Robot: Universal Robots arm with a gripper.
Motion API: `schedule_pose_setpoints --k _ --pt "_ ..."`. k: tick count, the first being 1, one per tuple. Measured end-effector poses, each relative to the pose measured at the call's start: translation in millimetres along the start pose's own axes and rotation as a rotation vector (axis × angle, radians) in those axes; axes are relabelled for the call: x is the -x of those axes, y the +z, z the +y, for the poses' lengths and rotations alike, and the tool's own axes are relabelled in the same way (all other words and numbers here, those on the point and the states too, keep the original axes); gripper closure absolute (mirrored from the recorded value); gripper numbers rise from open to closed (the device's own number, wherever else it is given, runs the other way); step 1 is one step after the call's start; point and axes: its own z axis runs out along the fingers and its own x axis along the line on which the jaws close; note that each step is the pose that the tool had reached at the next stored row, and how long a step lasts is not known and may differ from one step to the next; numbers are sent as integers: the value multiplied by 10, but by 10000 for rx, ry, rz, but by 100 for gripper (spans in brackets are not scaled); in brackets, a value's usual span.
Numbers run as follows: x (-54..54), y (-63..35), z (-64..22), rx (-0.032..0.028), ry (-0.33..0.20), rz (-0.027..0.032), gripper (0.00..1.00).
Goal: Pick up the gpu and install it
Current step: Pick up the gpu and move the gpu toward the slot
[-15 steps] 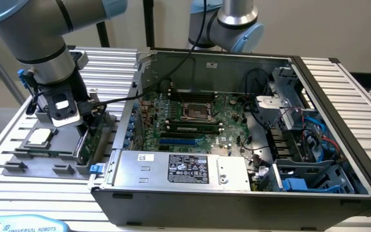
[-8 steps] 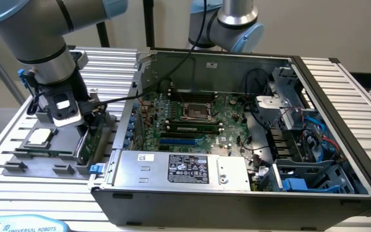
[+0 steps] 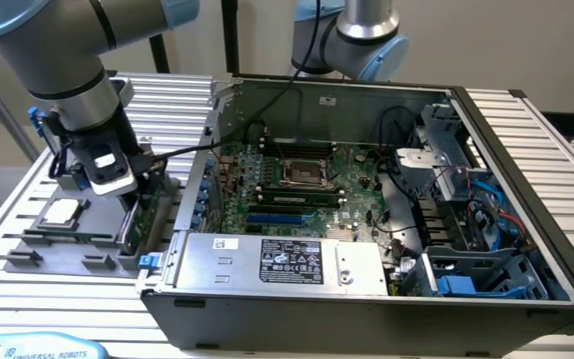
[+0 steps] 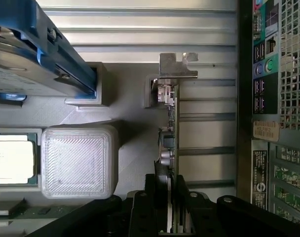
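The robot's hand pinches the upper edge of the gpu, which stands on edge directly below it in a grey holder on the bench, long axis running between the fingers, beside the open computer case.

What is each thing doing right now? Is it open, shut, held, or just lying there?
gpu: standing on edge in the gray tray, pinched by the gripper, not in the computer yet.
gripper: shut on the gpu.
computer case: side open, insides showing.
processor chip: lying flat in its tray pocket, free.
hard drive: resting in the tray, free.
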Motion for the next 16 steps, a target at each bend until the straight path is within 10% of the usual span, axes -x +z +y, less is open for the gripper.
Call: schedule_pose_setpoints --k 16 --pt "5 1 -1 10 -167 7 73"
